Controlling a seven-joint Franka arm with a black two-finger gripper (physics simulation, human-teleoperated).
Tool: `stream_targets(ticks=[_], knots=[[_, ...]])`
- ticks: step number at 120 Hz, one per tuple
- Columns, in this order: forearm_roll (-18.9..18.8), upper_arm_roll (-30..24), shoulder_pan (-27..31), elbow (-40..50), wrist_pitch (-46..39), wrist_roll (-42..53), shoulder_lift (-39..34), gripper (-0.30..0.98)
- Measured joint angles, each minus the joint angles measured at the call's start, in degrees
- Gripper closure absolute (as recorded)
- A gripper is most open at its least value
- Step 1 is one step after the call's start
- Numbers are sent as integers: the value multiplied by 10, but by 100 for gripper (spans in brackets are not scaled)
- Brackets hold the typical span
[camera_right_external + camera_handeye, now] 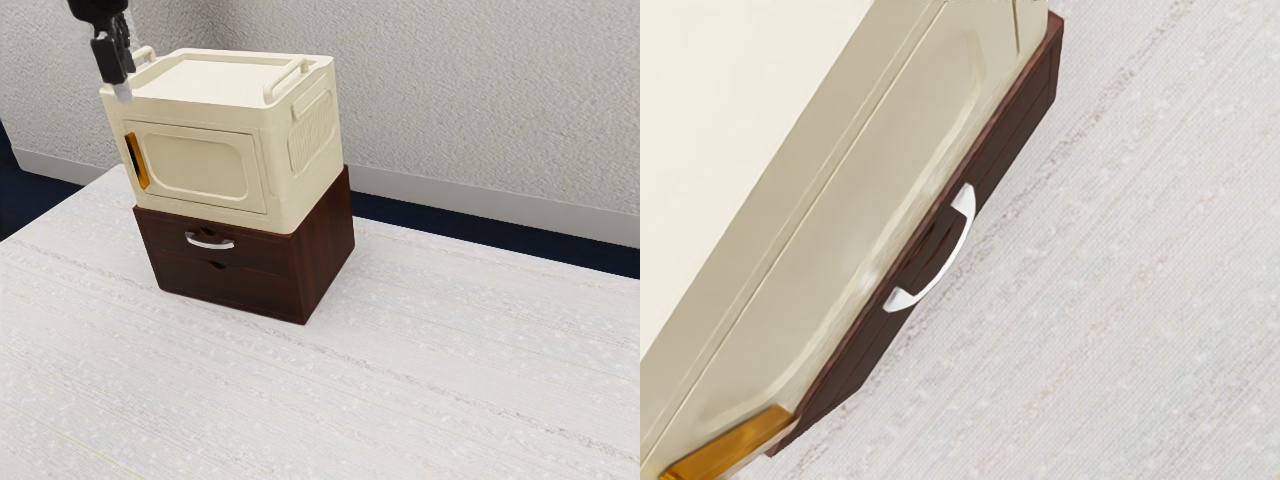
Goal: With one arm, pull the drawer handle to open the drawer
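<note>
Black and narrow, the claw [124, 94] hangs up by a top corner of the cream cabinet [203, 165], clear of the handle it's after; how wide it stands, I can't tell from here. That silver handle [212, 244] bows out from the upper drawer [262, 256] of the dark wooden chest [326, 250], so there's room behind it for a grip. Shut flush, the drawer sits beneath the cabinet, whose weight probably helps steady the chest against a pull. I'd say the next move is down and out front, avoiding the cabinet's orange handle [142, 165].
</note>
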State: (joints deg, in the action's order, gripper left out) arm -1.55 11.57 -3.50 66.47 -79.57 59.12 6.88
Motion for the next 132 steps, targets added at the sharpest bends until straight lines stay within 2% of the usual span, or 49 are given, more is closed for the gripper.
stream_targets(ticks=[34, 42, 50, 73, 90, 111, 132], knots=[[8, 2, -4, 13, 22, -15, 11, 0], [13, 3, -5, 43, 23, -16, -3, 0], [14, 3, -7, 110, 7, -7, -38, 0], [11, 28, -9, 324, -131, 71, -121, 0], [10, 45, 8, 385, -221, 145, -144, 0], [-10, 49, -9, 523, -361, 233, -202, 0], [-11, 50, -21, 548, -459, 315, -186, 1]])
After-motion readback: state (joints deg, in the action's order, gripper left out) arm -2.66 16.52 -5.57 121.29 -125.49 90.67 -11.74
